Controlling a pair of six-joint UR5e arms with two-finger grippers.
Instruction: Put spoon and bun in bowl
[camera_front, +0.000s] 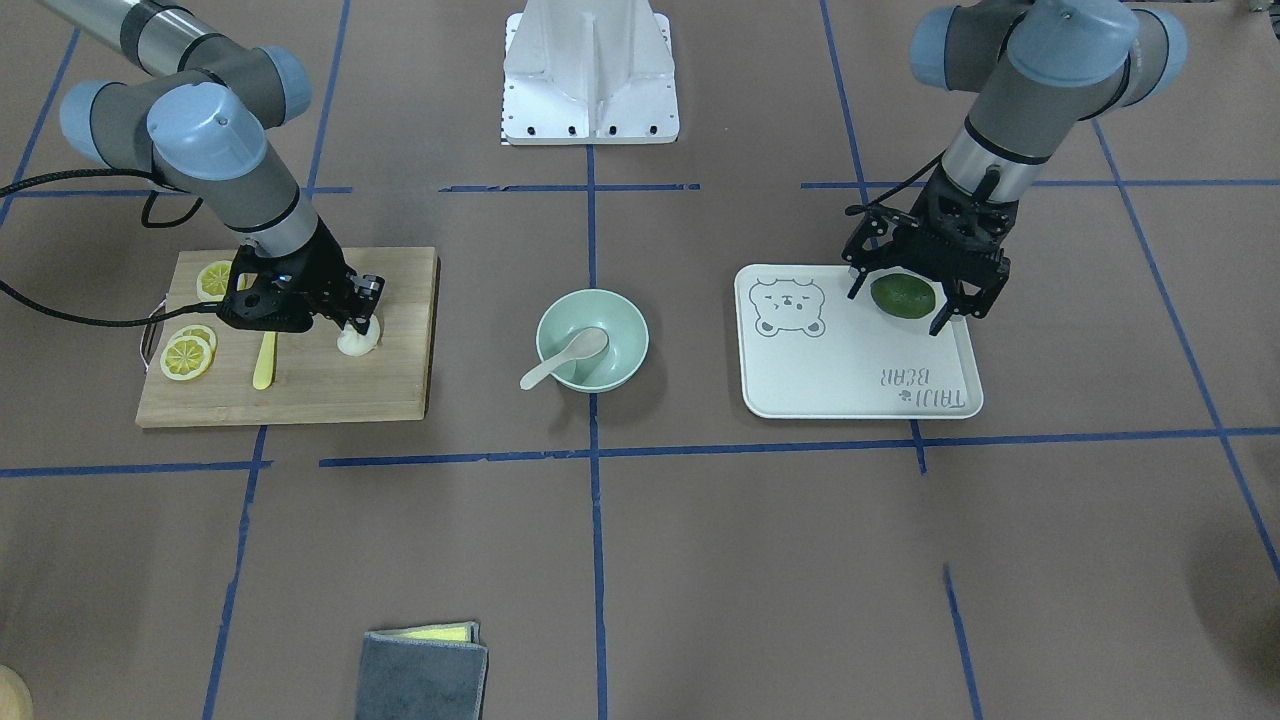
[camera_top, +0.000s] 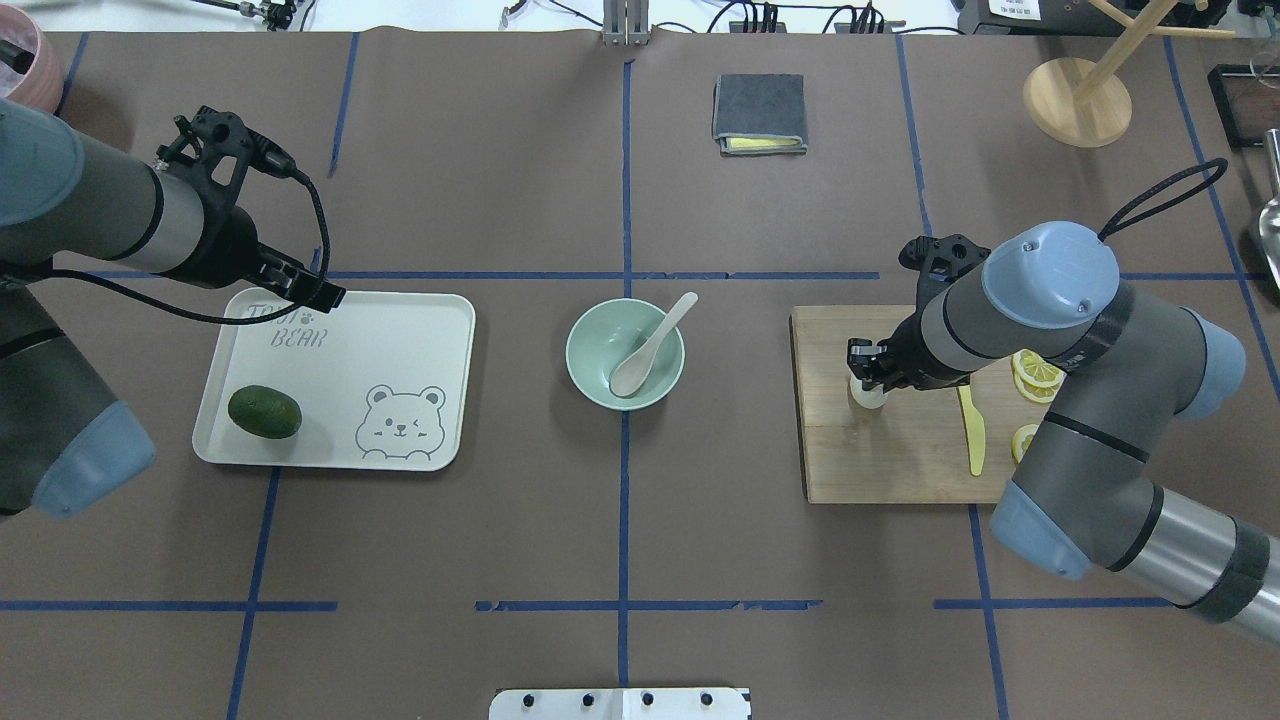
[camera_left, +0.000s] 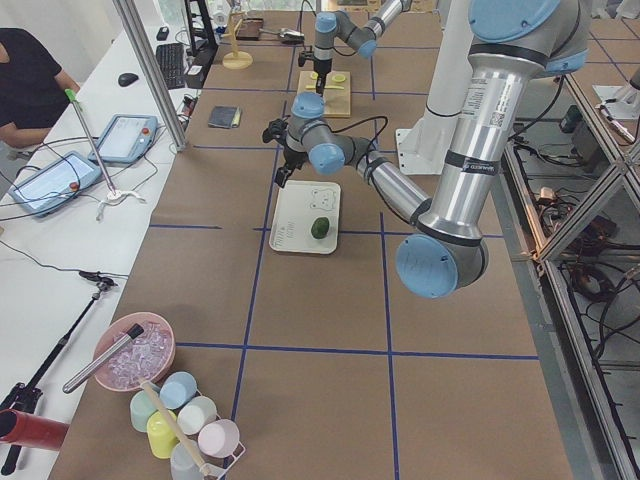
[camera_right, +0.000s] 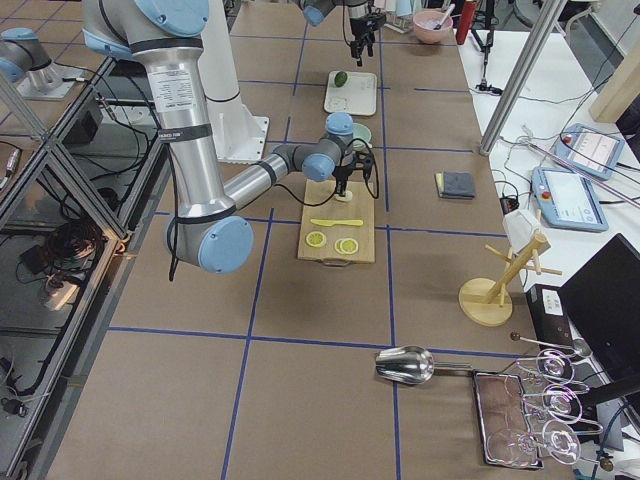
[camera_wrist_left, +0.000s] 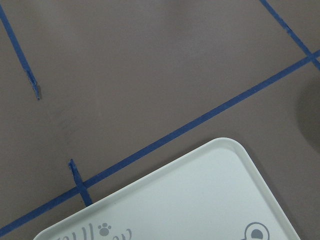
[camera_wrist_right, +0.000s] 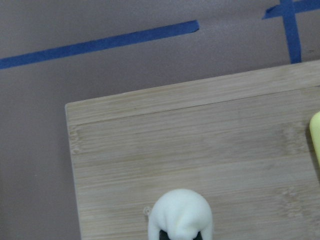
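- Spanning every view, the table (camera_top: 500, 520) is covered in brown paper and marked off by blue tape lines.
- The wooden cutting board (camera_top: 900, 460) lies on the robot's right side. It carries the bun, several lemon slices (camera_front: 187, 357) and a yellow knife (camera_front: 264, 365).
- The pale tray (camera_top: 400, 340), printed with a bear, lies on the robot's left side. A dark green fruit (camera_top: 264, 411) rests in its near corner.
- The left gripper (camera_front: 897, 308) hangs above the far part of the tray. Its fingers are spread wide and hold nothing.
- The right gripper (camera_front: 358, 320) is lowered onto the board, well apart from the knife. Its fingers are pinched on the bun, whose sides look squeezed in the wrist view.
- The mint-green bowl (camera_top: 590, 345) sits at the table's centre, on a tape line between tray and board.
- The spoon (camera_top: 650, 345) lies with its scoop inside the bowl. Its handle rests on the rim and projects outward.
- The white bun (camera_front: 360, 342) is on the board near the bowl-side edge, outside the bowl.
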